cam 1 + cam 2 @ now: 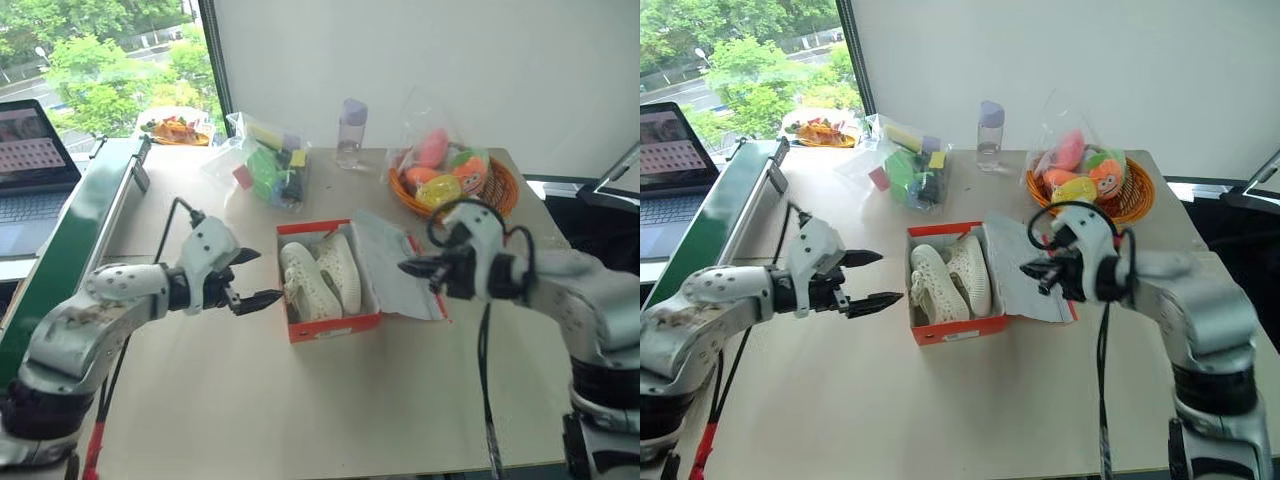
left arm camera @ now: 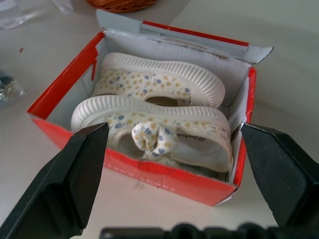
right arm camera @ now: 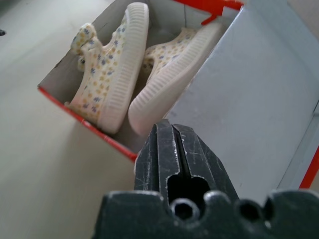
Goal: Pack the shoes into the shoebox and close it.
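Both shoes (image 1: 320,278) sit inside the open shoebox (image 1: 330,326) mid-table (image 1: 300,420) — left gripper (image 1: 248,280) spread wide, right gripper (image 1: 415,268) pinched shut, empty — wicker basket (image 1: 500,190) near the window-side edge.

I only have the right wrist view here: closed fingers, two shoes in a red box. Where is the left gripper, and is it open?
Observer: The left gripper is open, level with the shoebox on the side away from the lid, not touching it.
Operator: Is the lid up or lying flat?
Observer: The lid lies folded out flat on the table, white inside facing up, under the right gripper.
Operator: Do the shoes stick out above the rim?
Observer: From the left wrist view, the shoes lie on their sides, soles toward the lid side, about level with the rim.
Operator: Anything behind the box?
Observer: An orange basket of toys and a clear bottle.
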